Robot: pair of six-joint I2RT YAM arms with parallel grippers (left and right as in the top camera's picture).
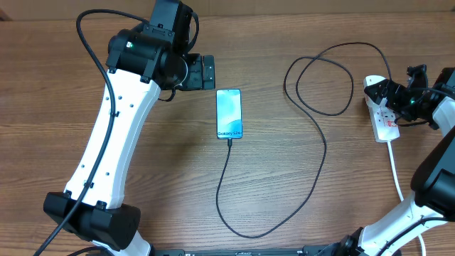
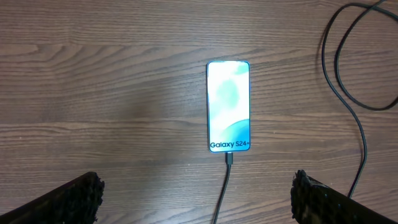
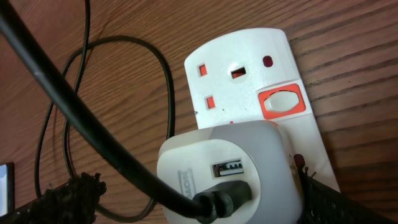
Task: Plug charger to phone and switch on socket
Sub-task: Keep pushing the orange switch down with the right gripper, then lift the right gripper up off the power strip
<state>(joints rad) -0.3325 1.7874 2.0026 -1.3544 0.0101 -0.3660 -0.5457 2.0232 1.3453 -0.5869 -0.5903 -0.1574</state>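
Note:
The phone lies flat mid-table, its cyan screen lit, and shows centred in the left wrist view. The charger, a thin black cable, has its connector tip against the phone's lower edge. Its other end enters a white adapter seated in the socket, a white power strip with a red-framed switch. My left gripper hangs open beside the phone's left, holding nothing. My right gripper is open, one finger on each side of the adapter.
The charger's cable loops lie between phone and strip, then sweep round the table's front. The strip's white lead runs toward the front right. My left arm's white link crosses the table's left side.

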